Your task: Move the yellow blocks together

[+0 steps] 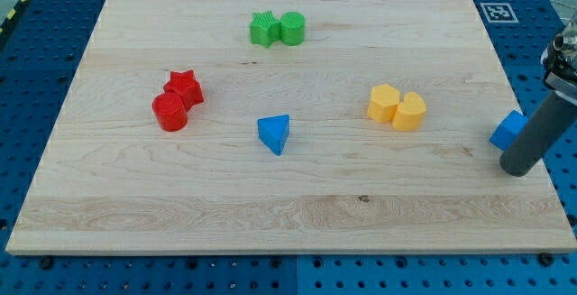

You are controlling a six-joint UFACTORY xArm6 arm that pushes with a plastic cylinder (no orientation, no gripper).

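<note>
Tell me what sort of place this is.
Probably a robotics lab bench: a wooden board with small coloured blocks sits on a blue perforated table, a fiducial tag at its corner, my tip at the view's right.

Yellow blocks (397,106), pale wood board (297,214)

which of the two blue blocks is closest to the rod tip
The blue block at the board's right edge: it sits right beside my tip. The blue triangular block lies far off, mid-board.

Two touching yellow blocks (397,107), wooden board (135,214)
</note>
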